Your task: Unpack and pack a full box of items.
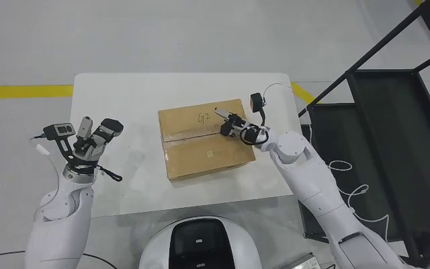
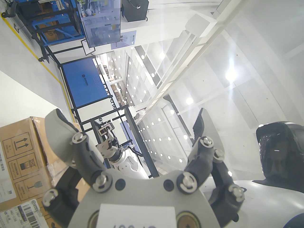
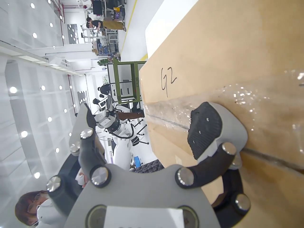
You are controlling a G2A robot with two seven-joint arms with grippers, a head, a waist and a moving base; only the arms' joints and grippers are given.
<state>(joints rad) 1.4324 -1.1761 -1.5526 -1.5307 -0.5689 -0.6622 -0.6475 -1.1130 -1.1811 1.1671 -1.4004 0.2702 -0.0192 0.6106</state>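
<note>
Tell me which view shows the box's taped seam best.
Right wrist view: the taped seam runs close up, tape wrinkles visible. Top view shows it as a thin line across the box; left wrist view catches the box's labelled side.

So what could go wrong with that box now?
The box is taped shut, and the right gripper has only one fingertip at the shiny tape, so it might slip off. The left gripper hangs open away from the box, so nothing steadies it and a push could slide it.
</note>
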